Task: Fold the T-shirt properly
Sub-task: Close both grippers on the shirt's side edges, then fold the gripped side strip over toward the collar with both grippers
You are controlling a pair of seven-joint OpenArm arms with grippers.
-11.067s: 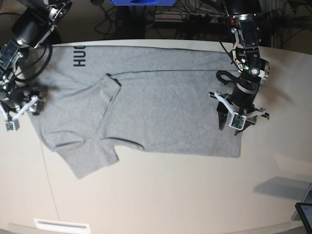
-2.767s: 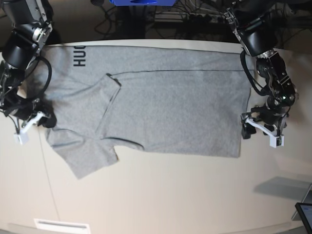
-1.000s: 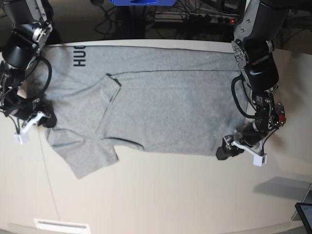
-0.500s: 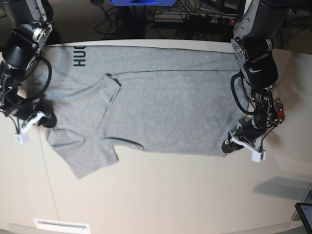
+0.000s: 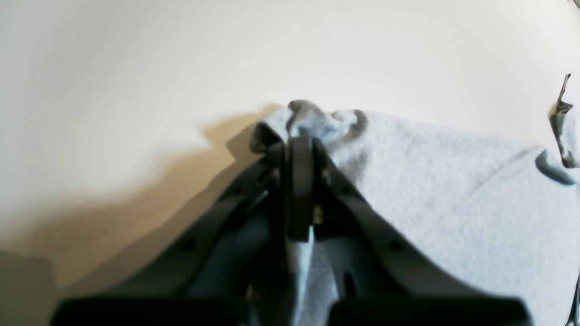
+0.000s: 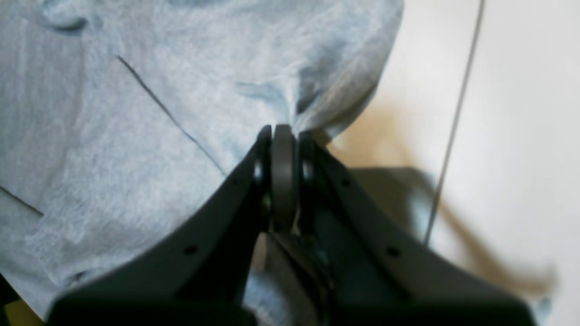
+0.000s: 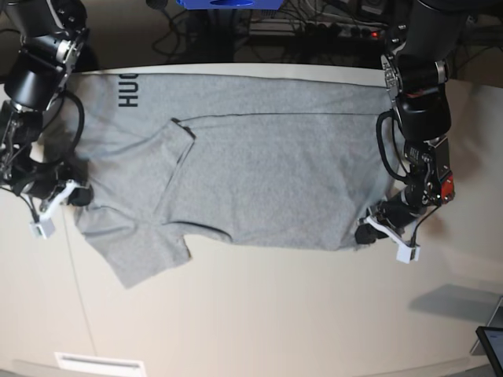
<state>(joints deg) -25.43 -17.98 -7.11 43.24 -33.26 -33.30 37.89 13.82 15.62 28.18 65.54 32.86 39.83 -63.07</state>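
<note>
Left gripper (image 5: 300, 149) clenched on a bunched corner of the shirt (image 7: 267, 181), at the hem corner on the base view's right (image 7: 369, 233). Right gripper (image 6: 282, 136) clenched on a puckered edge of the shirt, base view's left (image 7: 75, 194). Shirt lies spread flat on the table (image 7: 275, 314), one sleeve folded over the body, black lettering (image 7: 128, 89) at the far edge. Table is plain off-white with a thin seam line. Behind it: dark cables, a blue box (image 7: 228, 4)
</note>
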